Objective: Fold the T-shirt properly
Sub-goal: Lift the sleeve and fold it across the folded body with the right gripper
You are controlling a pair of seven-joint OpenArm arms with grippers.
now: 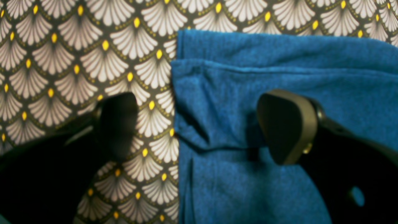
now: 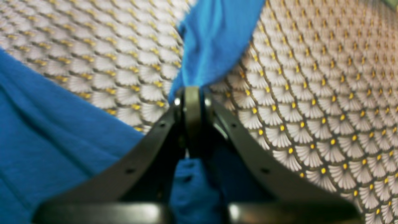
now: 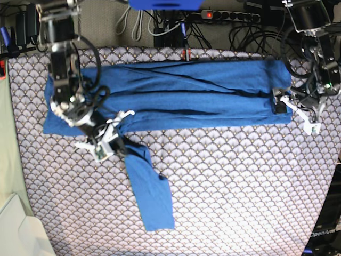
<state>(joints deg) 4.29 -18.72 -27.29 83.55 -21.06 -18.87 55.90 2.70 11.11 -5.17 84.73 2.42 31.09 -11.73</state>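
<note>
The T-shirt [image 3: 181, 96] is a blue band lying lengthwise across the far half of the table, with one sleeve [image 3: 152, 194] trailing toward the front. My right gripper [image 3: 125, 145] is shut on that sleeve near where it meets the body. In the right wrist view the blue fabric [image 2: 214, 37] rises out of the closed gripper [image 2: 192, 90]. My left gripper [image 3: 292, 112] stands open at the band's right end. In the left wrist view this gripper [image 1: 202, 124] straddles the shirt's edge, with one finger [image 1: 286, 124] over the folded cloth [image 1: 279, 62] and the other over the table cover.
A fan-patterned cover [image 3: 240, 186] spreads over the whole table. Cables and a power strip [image 3: 224, 15] run behind the far edge. A pale sheet [image 3: 13, 224] lies past the front left corner.
</note>
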